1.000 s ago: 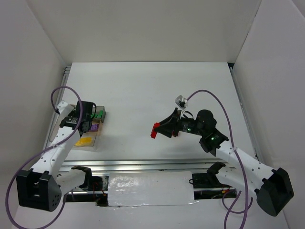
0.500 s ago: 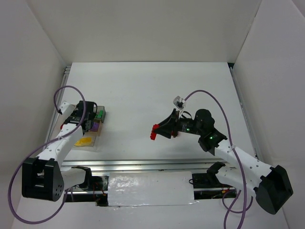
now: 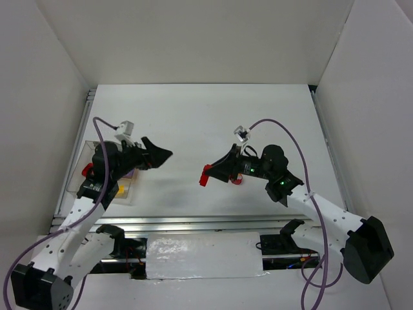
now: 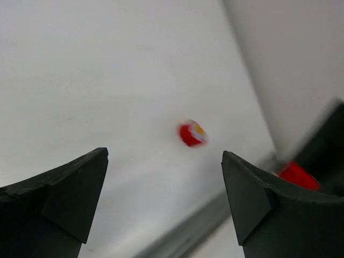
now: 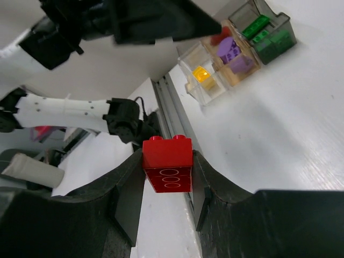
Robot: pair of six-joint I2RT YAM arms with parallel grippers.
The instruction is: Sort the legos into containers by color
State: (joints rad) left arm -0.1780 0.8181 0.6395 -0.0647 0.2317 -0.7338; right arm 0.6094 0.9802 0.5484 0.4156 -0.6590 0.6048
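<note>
A second ago the left gripper (image 3: 157, 155) sat low over the cluster of clear, smoky plastic trays (image 5: 191, 56) at the left edge, jaws partly open. Now it has lifted off and swung right over the white tabletop (image 3: 213, 116), jaws spread wide and empty, so a piece was probably dropped in. A small round red piece (image 4: 192, 133) lies loose ahead of it, but the brick in the right gripper is likely next. The right gripper (image 3: 213, 173) has barely moved, pinching a red oblong brick (image 5: 167, 164) in the air, well apart from the trays.

Glossy plast. red brick (image 5: 167, 164); clear smoky plast. containers (image 5: 217, 91); matt white smooth table (image 3: 193, 116); brushed metal rail (image 3: 193, 223).
</note>
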